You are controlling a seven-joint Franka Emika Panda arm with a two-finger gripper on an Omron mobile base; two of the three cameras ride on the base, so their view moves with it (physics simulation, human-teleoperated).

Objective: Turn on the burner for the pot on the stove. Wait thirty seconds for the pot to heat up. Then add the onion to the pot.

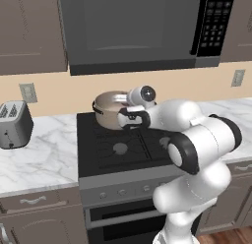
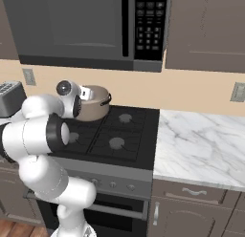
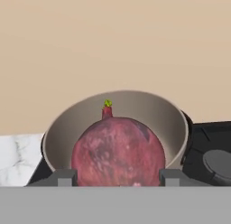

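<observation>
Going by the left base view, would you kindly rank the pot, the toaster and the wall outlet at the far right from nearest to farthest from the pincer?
1. The pot, on the stove's back left burner, directly at the pincer, which grips the onion over it.
2. The toaster, on the counter to the left.
3. The outlet, on the wall at far right.

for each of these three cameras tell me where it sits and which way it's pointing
Left base view: behind the arm's left, facing forward and down at the stove, pot and toaster; arm rises lower right.
Right base view: behind its right, same stove and pot, from the other side; arm lower left.
Hand view: on the hand, looking along the gripper at the onion it holds, with the pot behind.
All three share the pot.
</observation>
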